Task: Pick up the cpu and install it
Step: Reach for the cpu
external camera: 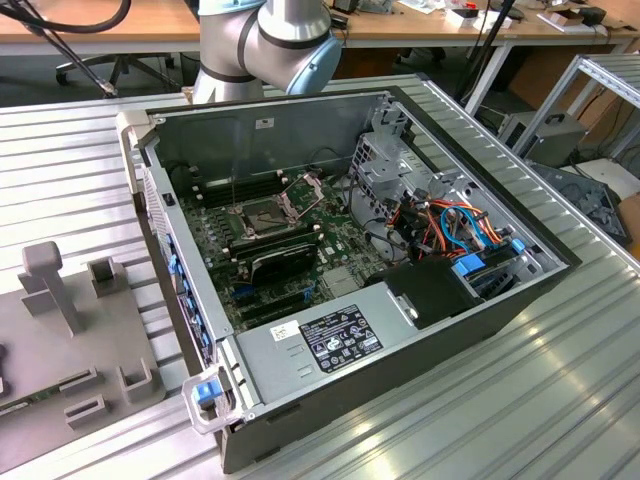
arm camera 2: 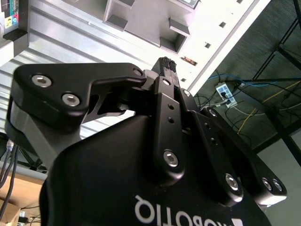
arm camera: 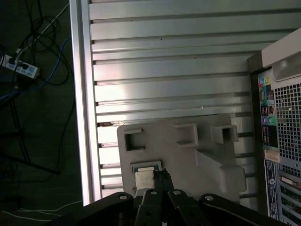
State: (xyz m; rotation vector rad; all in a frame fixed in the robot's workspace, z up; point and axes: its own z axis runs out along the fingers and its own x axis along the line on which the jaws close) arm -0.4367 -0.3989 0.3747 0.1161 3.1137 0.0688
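Your claw [arm camera: 162, 174] is pinched together, tips well above the cpu [arm camera: 144, 180] lying in the grey tray [arm camera: 188, 160].

cpu [arm camera: 144, 180] in fixture [arm camera: 188, 153] recess; fixture on table [arm camera: 164, 56] beside computer case [arm camera: 282, 141].

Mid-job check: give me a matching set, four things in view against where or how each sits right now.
1 cpu
2 socket frame
3 gripper
4 computer case

A lifted open on the motherboard
B in a recess of the grey fixture
C shut, high above the cpu
D lying open on the slatted table

Pairs: 1-B, 2-A, 3-C, 4-D.
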